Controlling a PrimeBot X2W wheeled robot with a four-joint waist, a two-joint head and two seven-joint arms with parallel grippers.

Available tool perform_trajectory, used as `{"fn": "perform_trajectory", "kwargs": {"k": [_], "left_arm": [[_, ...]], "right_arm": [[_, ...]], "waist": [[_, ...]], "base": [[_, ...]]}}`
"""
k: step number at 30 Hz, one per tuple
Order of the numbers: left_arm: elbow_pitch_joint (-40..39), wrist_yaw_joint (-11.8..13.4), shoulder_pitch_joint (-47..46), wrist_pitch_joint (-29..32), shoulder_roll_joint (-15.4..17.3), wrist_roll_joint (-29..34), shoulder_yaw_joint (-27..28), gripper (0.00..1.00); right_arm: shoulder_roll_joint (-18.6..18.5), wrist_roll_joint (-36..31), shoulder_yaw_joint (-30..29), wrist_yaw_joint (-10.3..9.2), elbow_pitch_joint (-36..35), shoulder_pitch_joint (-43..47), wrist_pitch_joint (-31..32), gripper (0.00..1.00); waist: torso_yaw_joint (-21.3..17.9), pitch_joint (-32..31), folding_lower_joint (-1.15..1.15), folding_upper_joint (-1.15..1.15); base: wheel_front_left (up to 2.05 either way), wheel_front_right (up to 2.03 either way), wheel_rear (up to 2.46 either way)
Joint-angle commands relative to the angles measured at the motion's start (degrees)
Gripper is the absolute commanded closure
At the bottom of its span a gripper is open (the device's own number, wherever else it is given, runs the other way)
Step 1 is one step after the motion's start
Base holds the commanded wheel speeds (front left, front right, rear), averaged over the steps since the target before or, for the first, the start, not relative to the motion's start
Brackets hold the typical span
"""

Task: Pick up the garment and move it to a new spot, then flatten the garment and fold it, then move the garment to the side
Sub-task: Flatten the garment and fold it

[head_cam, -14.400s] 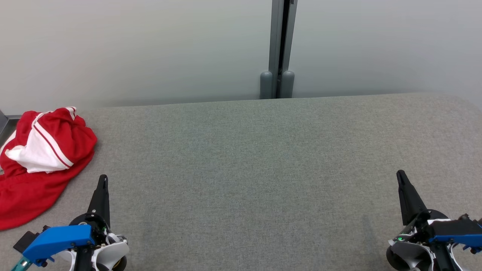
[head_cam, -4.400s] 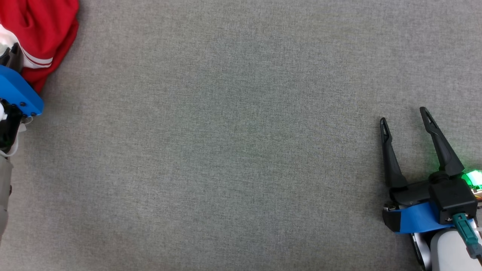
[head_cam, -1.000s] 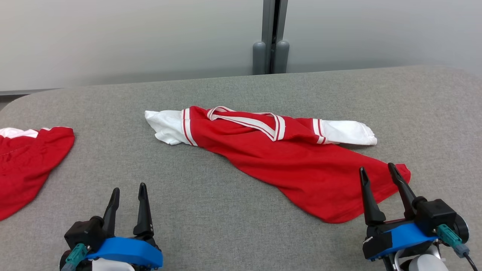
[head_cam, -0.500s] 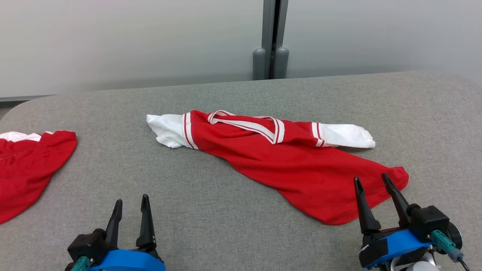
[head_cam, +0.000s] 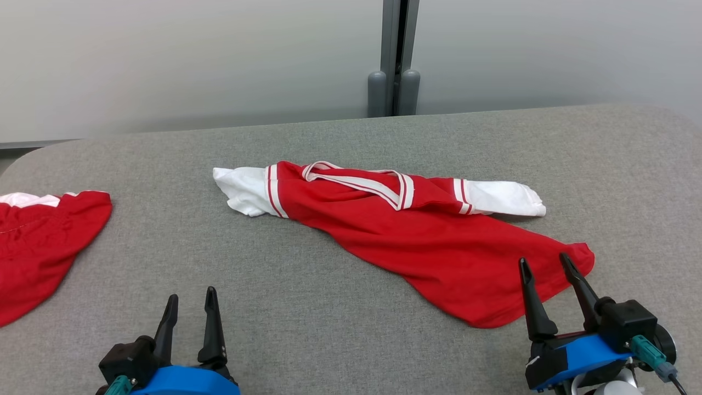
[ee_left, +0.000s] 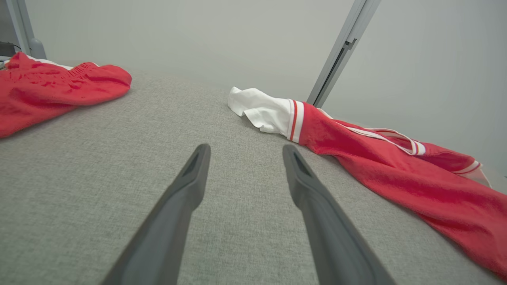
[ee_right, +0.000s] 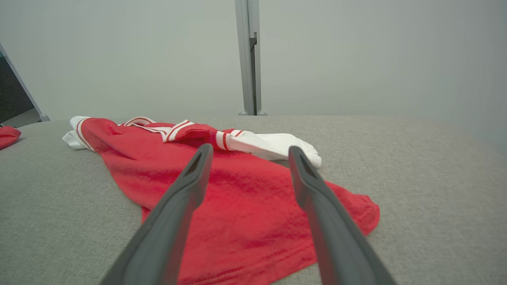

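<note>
**Red-and-white garment [head_cam: 417, 241] lying loosely stretched across the middle of the grey table [head_cam: 329, 329], both grippers sitting at the near edge.**

The garment is lying unfolded and rumpled. Its white sleeves are pointing to the left and right, its striped collar is facing the far wall [head_cam: 164, 55], and its red body is trailing toward the near right. The right gripper [head_cam: 543, 258] is holding its fingers spread and empty, their tips pointing over the garment's near right hem corner; whether they are touching the cloth cannot be told. The left gripper [head_cam: 192, 292] is likewise keeping its fingers apart, gripping nothing, over bare table well apart from the garment. A second red garment [head_cam: 38, 241] is lying at the table's left edge. A grey post [head_cam: 394, 82] is standing behind the table.
</note>
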Motion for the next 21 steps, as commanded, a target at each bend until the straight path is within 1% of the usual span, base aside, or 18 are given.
{"fn": "perform_trajectory", "kwargs": {"k": [1,5,9,13,17,21], "left_arm": [[-0.01,-0.14,-0.41,-0.23,0.02,0.25,0.59,0.00],[-0.26,-0.31,-0.67,-0.23,-0.16,0.70,0.92,0.00],[-0.72,-0.58,-1.42,-0.23,-0.36,1.09,1.22,0.00],[-1.10,-0.74,-2.25,-0.22,-0.79,1.48,1.18,0.00],[-1.43,-1.19,-3.39,-0.21,-1.22,1.91,1.15,0.00],[-1.67,-1.38,-4.45,-0.21,-1.51,2.46,1.21,0.00]], "right_arm": [[-0.12,-0.34,-0.18,0.00,0.04,0.08,-0.22,0.00],[-0.12,-1.20,-1.01,0.00,0.10,-0.87,-0.22,0.00],[-0.12,-3.65,-3.06,0.00,0.29,-3.39,-0.22,0.00],[-0.12,-10.75,-7.43,0.00,2.91,-7.34,-0.21,0.00],[-0.12,-17.92,-11.50,0.00,8.75,-12.01,-0.21,0.00],[-0.13,-23.69,-14.63,0.00,14.74,-16.58,0.19,0.00]], "waist": [[0.07,0.07,0.00,0.00],[0.30,0.50,0.00,0.00],[0.68,1.76,0.00,0.00],[1.29,3.58,0.00,0.00],[2.33,5.67,0.00,0.00],[3.48,7.89,0.00,0.00]], "base": [[0.00,0.00,0.00],[0.00,0.00,0.00],[0.00,0.00,0.00],[0.00,0.00,0.00],[0.00,0.00,0.00],[0.00,0.00,0.00]]}}
